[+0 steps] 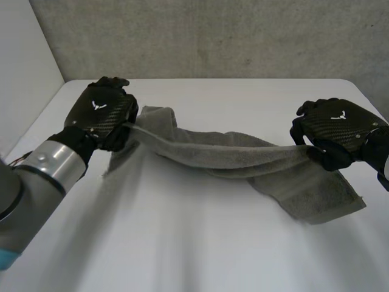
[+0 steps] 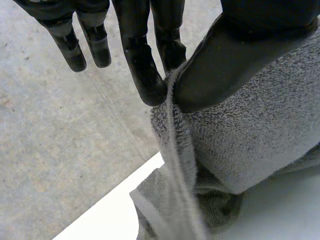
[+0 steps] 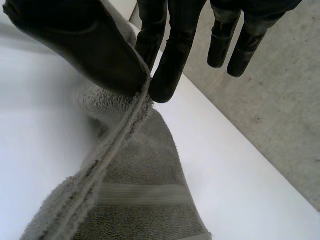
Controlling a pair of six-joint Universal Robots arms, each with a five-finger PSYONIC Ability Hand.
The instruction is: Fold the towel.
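- The left arm [image 1: 42,164] reaches from the near corner toward the far left of the table [image 1: 182,243].
- The towel [image 1: 243,159] hangs as a sagging band between the two hands, with one long edge lifted off the table. One end is bunched beside the left hand [image 1: 100,109]. The other end lies flat on the table below the right hand [image 1: 337,125].
- Slip risk: each hand holds only the thin hem. Pulling the hands further apart, or a quick swing, could tug the edge out of one pinch and drop that end.
- Fold risk: the bunched, twisted cloth at the left end could be carried along, so the layers would land crooked. The flat right end may drag and crease.
- Left hand pose: in its wrist view the thumb [image 2: 235,55] presses the hem against one straight finger, and the other fingers [image 2: 75,45] are spread free of the cloth.
- Right hand pose: it mirrors the left, with the hem nipped between the thumb [image 3: 85,45] and a finger. The remaining fingers [image 3: 240,50] hang clear, with the palm facing down.
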